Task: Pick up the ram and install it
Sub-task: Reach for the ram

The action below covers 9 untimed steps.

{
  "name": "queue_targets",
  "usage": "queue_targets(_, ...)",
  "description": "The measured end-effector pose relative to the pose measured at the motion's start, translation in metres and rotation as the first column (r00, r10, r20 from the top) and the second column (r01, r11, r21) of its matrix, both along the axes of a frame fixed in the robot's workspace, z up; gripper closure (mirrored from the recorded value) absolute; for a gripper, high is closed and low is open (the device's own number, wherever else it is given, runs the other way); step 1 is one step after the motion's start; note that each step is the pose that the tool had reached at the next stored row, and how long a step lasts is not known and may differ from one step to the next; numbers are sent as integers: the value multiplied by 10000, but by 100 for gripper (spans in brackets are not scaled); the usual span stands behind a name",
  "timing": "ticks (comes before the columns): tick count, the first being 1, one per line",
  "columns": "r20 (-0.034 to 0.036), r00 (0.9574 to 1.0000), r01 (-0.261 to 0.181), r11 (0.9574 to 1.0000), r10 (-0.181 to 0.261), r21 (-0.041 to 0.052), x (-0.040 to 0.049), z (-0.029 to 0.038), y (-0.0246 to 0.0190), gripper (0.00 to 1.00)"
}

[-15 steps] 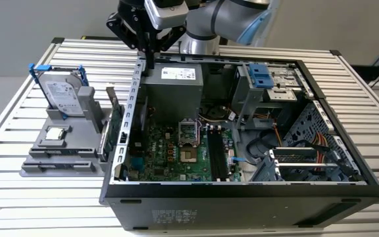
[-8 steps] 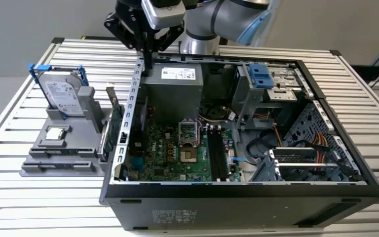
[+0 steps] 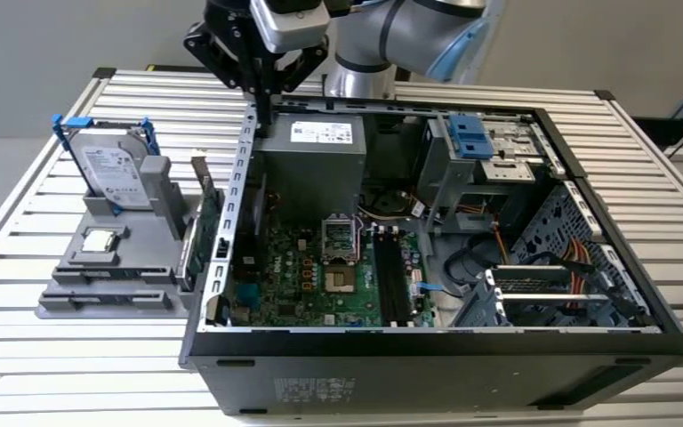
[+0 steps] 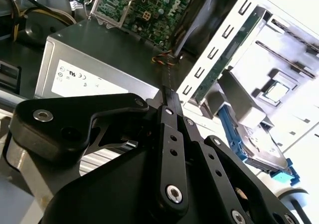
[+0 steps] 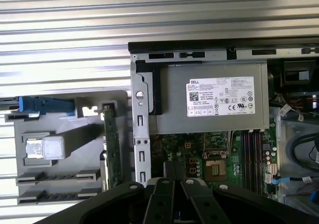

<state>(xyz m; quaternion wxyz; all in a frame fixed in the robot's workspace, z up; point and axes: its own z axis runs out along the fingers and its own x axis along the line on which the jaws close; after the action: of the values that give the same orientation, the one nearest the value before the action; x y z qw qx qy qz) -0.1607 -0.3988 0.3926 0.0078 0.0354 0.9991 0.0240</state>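
Observation:
My gripper [image 3: 267, 123] hangs at the back of the open computer case [image 3: 437, 351], over the grey power supply [image 3: 312, 169] and close to the case's side wall on the exterior view's left. Its black fingers [image 4: 172, 109] are shut on a thin dark strip seen edge-on, the ram [image 4: 165, 79], which sticks out past the fingertips. In the first wrist view the gripper [image 5: 173, 165] points down at the green motherboard [image 5: 199, 154]. The long black memory slots [image 3: 391, 276] lie on the motherboard beside the processor socket [image 3: 337, 258], well in front of the gripper.
A grey parts holder [image 3: 104, 276] stands outside the case on the exterior view's left. It carries a silver hard drive in a blue frame [image 3: 114, 173], a processor chip [image 3: 102, 238] and an upright green card with a metal bracket [image 3: 205, 236]. Cables and drive cages [image 3: 484, 151] fill the case's other side.

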Motion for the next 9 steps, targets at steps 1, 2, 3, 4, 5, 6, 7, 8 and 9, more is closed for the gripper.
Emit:
queue_targets(1, -1, 10000, 0, 10000, 0, 0, -5, 0, 0, 100)
queue_targets(2, -2, 10000, 1, 10000, -1, 0, -9, 0, 0, 100)
queue_targets(3, -4, 10000, 1, 10000, -1, -1, -13, 0, 0, 100)
queue_targets(4, -5, 10000, 0, 10000, 0, -1, -15, 0, 0, 100)
queue_targets(5, -7, 10000, 0, 10000, 0, -1, -18, 0, 0, 100)
queue_targets(6, -8, 10000, 0, 10000, 0, 0, -21, 0, 0, 100)
queue_targets(7, -8, 10000, 0, 10000, 0, 0, -23, 0, 0, 100)
queue_targets(8, -10, 10000, 0, 10000, 0, 0, -27, 0, 0, 100)
queue_targets(9, -11, 10000, 1, 10000, -1, 0, -31, 0, 0, 100)
